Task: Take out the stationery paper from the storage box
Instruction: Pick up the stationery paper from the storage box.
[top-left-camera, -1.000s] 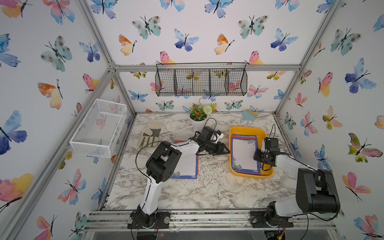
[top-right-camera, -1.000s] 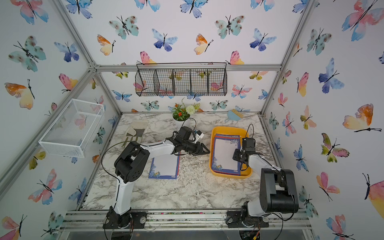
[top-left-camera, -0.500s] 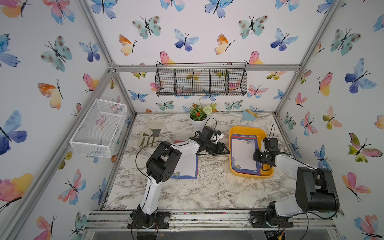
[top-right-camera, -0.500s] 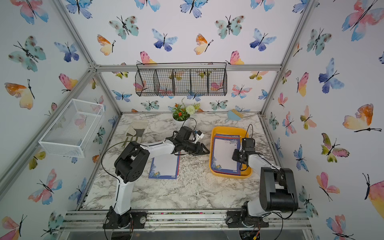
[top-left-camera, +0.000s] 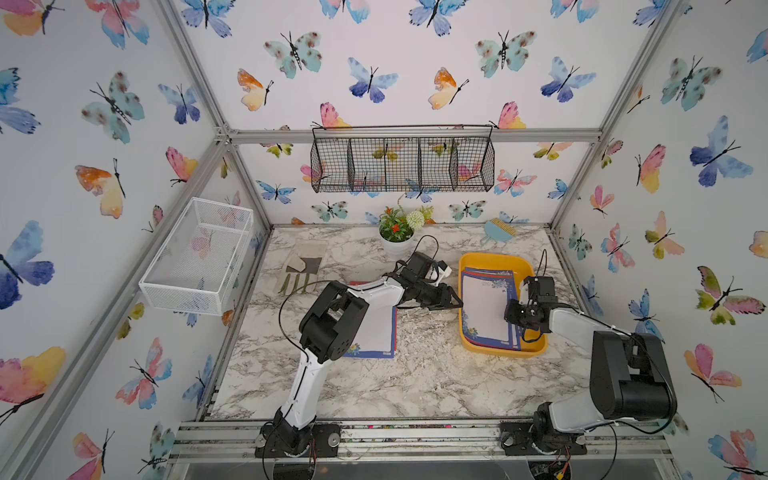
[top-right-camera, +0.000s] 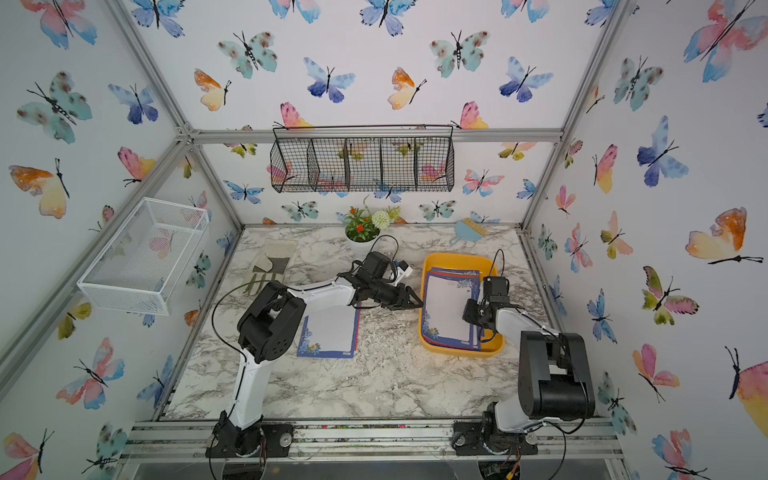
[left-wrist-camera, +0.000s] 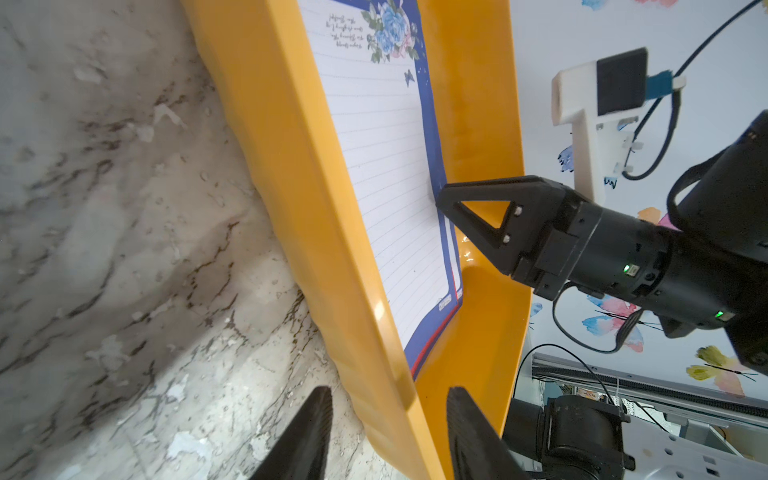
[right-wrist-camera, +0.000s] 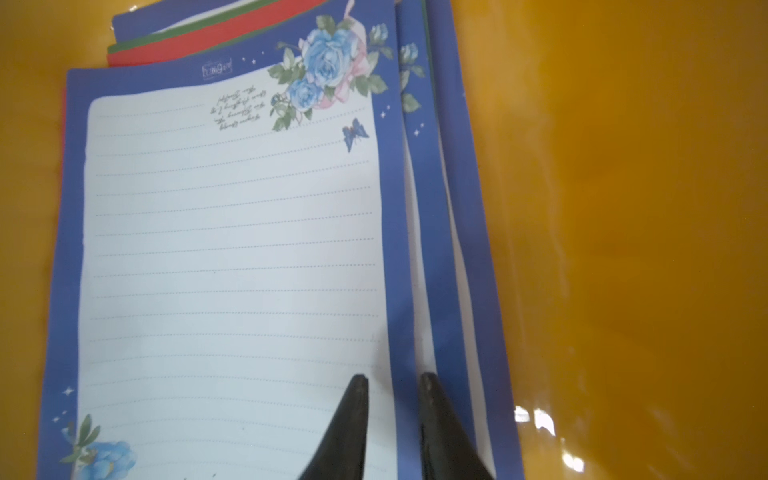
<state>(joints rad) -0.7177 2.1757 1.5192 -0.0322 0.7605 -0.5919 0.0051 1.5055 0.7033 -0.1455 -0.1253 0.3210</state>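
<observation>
The storage box (top-left-camera: 503, 352) (top-right-camera: 457, 258) is a yellow-orange tray at the table's right. A stack of stationery paper (top-left-camera: 484, 307) (top-right-camera: 446, 307) lies in it, a blue-bordered lined sheet (right-wrist-camera: 232, 232) on top, with red and green edges beneath. My right gripper (right-wrist-camera: 392, 376) (top-left-camera: 508, 312) points down onto the top sheet's right border, jaws narrowly apart, the border flat between the tips. My left gripper (left-wrist-camera: 390, 390) (top-left-camera: 456, 301) is open and straddles the box's left wall (left-wrist-camera: 291, 166), one finger outside, one inside. More sheets (top-left-camera: 376, 332) (top-right-camera: 332, 332) lie on the table under the left arm.
A potted plant (top-left-camera: 395, 237), a pair of gloves (top-left-camera: 301, 268) and a blue brush (top-left-camera: 496, 230) sit toward the back. A white mesh basket (top-left-camera: 199, 257) hangs on the left wall, and a black wire basket (top-left-camera: 401, 160) on the back wall.
The right gripper's jaws have narrowed over the top sheet's border. Both arms have hardly moved.
</observation>
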